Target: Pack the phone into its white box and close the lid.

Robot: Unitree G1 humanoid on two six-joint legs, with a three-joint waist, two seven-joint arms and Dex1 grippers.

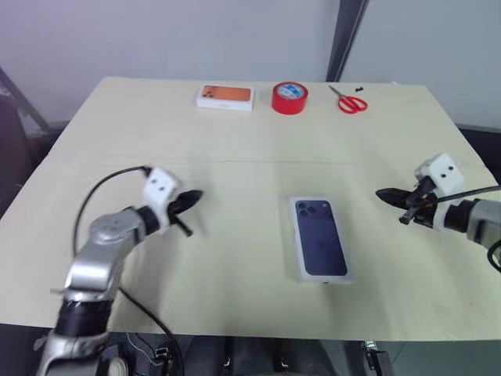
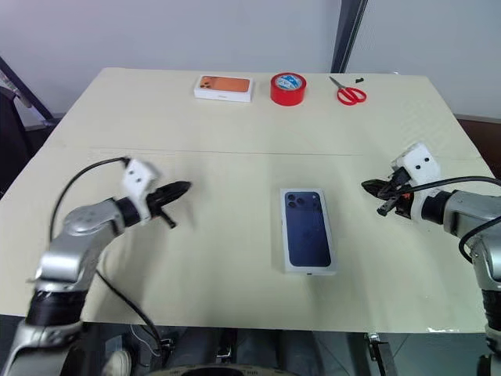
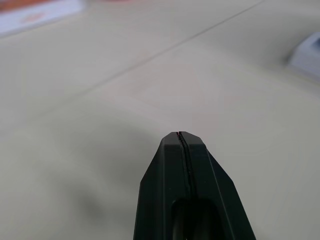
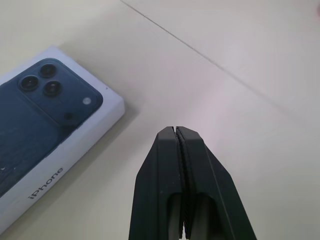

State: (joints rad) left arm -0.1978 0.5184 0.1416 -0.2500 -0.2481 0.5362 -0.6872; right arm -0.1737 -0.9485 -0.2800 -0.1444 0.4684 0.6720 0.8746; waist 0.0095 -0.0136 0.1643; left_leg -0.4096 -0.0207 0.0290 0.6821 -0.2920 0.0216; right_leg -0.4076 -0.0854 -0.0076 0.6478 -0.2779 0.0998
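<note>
The lid point(image 1: 319, 237) lies flat in the middle of the table with its outer face up, picturing a dark blue phone with a camera cluster point(image 4: 50, 85). Lettering runs along its white side. The white box and the phone are hidden under it. My left gripper point(image 1: 194, 200) hovers well to the left of the lid, shut and empty, pointing toward it. To the right of the lid, my right gripper point(image 1: 383, 194) is also shut and empty, with its tip aimed at the lid's far end. In the wrist views the black fingers point(image 3: 179, 134) point(image 4: 175, 128) are pressed together.
At the table's far edge lie a white box picturing an orange phone point(image 1: 225, 96), a red tape roll point(image 1: 290, 97) and red-handled scissors point(image 1: 351, 102). A faint seam point(image 1: 250, 160) crosses the tan table top. A black cable point(image 1: 102, 188) loops from my left wrist.
</note>
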